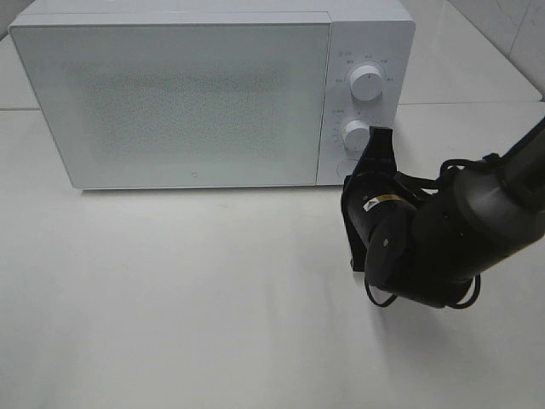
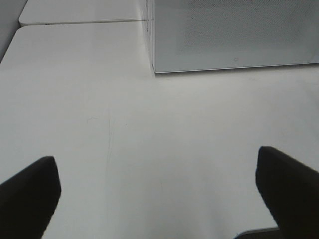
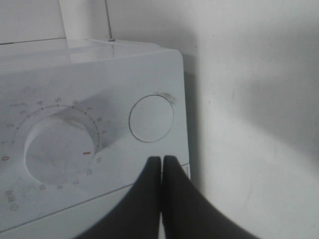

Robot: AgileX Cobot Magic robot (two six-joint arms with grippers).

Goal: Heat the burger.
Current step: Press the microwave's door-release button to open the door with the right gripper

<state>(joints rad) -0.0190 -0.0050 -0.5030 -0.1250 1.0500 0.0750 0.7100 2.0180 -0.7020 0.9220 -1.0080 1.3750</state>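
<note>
desk (image 1: 170, 307): white, matte; left wrist view shows faint scratches.
room: white desk panels run on behind the microwave.
microwave (image 1: 187, 94): white, door shut, frosted.
burger: not visible in any view.
left jaws: spread wide, holding nothing, over the desk.
right jaws: pressed together, tips near the round button (image 3: 151, 118); contact unclear.
right wrist only: knob (image 3: 57, 149) with red mark and dial numbers.

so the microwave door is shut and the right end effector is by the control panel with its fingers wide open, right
Not quite. The right end effector is shut tight, not wide open, as the right wrist view shows. The rest holds: the microwave door is shut and the end effector is by the control panel.
</note>
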